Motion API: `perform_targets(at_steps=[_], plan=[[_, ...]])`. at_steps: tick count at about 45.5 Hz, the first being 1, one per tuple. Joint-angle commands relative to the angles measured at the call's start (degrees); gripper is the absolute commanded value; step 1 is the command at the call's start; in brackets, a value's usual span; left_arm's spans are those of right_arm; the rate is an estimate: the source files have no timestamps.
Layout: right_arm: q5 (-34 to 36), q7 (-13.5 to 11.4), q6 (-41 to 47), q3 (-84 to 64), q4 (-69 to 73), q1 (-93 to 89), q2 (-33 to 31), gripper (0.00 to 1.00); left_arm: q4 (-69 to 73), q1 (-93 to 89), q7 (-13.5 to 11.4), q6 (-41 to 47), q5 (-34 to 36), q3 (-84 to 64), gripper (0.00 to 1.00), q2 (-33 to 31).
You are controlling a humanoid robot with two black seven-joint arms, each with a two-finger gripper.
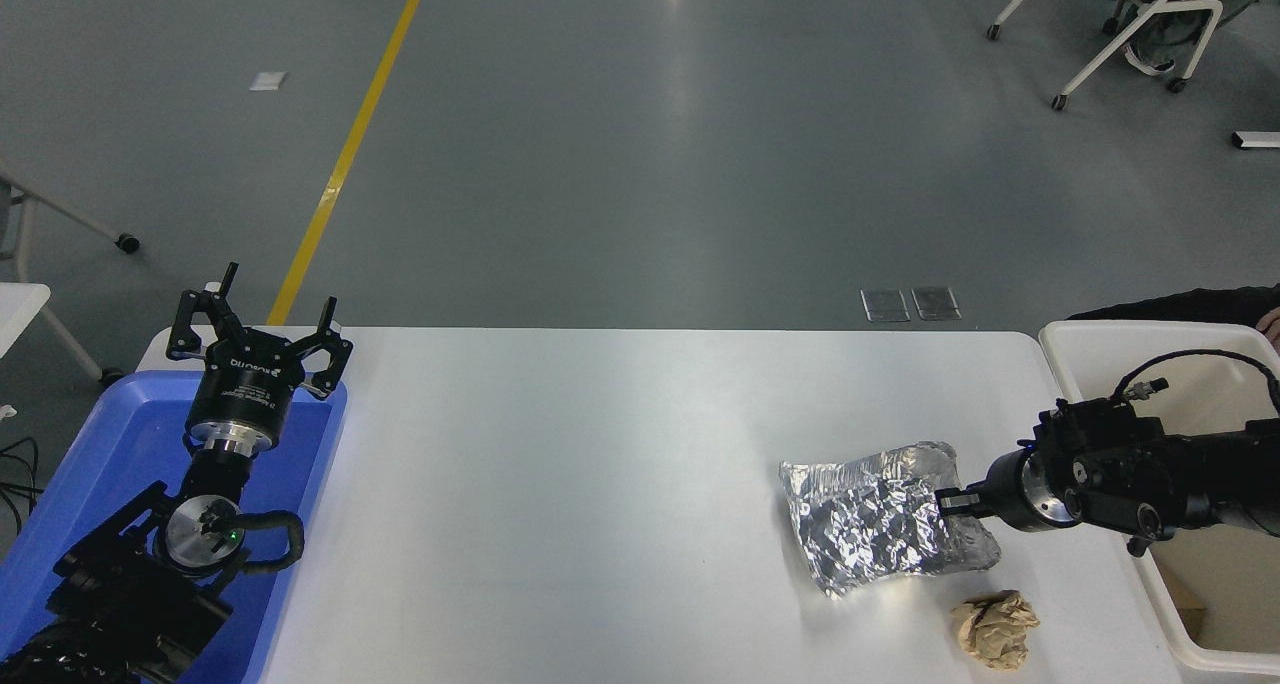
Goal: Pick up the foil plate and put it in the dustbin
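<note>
Reaching in from the right edge, the right arm lies low across the white table (600,464), and the right gripper (950,504) is at the right-hand rim of the shiny, wrinkled silver foil plate (870,524). Only a short black finger shows against the foil; whether the fingers are clamped on the rim or merely touching it cannot be told from this view. Foil plate rests flat on the table, right of centre, its surface crumpled and catching light. Small tan crumpled paper wad (995,629) lies on the table just beside the plate's near right corner, apart from it. Large cream-white rectangular plastic dustbin (1080,349) stands off the table's right end; the right arm passes over its rim, and the bin's inner wall shows beneath the arm. Left arm parked at lower left over the blue plastic tray (95,464), left gripper (262,329) pointing away from the camera with its fingers spread wide, holding nothing. Dark sleeve of a person (1180,306) visible at the right edge behind the dustbin.
</note>
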Motion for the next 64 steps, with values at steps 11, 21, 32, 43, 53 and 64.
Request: perform_targets(at_steps=[11, 21, 32, 43, 53, 64], plan=[[1.27, 1.34, 10.68, -8.74, 18.67, 27.59, -12.96, 0.00, 0.00, 0.00, 0.00, -0.08, 0.00, -0.03, 1.00, 0.03], [9.35, 1.34, 15.34, -24.64, 31.07, 53.08, -14.12, 0.00, 0.00, 0.00, 0.00, -0.08, 0.00, -0.03, 1.00, 0.03], [14.45, 1.96, 23.07, -34.23, 40.39, 74.36, -8.67, 0.00, -0.08, -0.09, 0.09, -0.08, 0.09, 0.06, 1.00, 0.03], [15.86, 2.05, 30.90, -33.88, 42.24, 83.60, -7.17, 0.00, 0.00, -0.09, 0.09, -0.08, 0.09, 0.06, 1.00, 0.03], [15.78, 1.70, 31.16, -34.06, 42.42, 84.30, -6.82, 0.00, -0.08, -0.09, 0.09, -0.08, 0.09, 0.06, 1.00, 0.03], [12.09, 0.99, 30.73, -42.05, 37.86, 81.67, -10.94, 0.00, 0.00, 0.00, 0.00, -0.08, 0.09, 0.06, 1.00, 0.03]])
